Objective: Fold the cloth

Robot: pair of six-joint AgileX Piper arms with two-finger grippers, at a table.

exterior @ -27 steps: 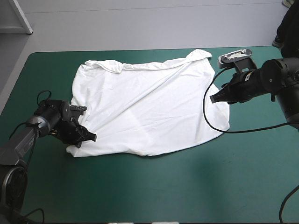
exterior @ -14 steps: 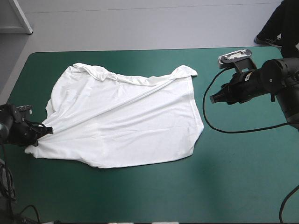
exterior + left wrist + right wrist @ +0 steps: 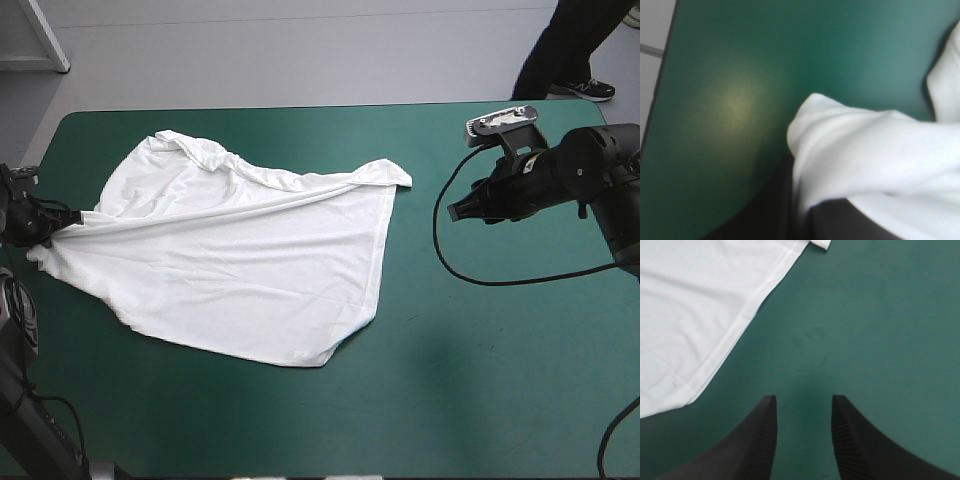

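the t-shirt (image 3: 240, 265) lies spread but skewed on the left half of the surface (image 3: 480, 380). left jaws clamp its corner at the surface's left edge; right jaws stand apart to its right. likely the flattening step; next, the right must grip a hem.

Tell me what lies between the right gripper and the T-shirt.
Nothing but bare teal-green cover lies between the right gripper and the T-shirt; the right wrist view shows it.

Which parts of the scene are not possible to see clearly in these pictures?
1. Left gripper: fingertips, left wrist view, covered by the gripped T-shirt.
2. Left arm: high view, cut off by the picture's edge.
3. T-shirt's collar: high view, lost in bunched folds at its far edge.
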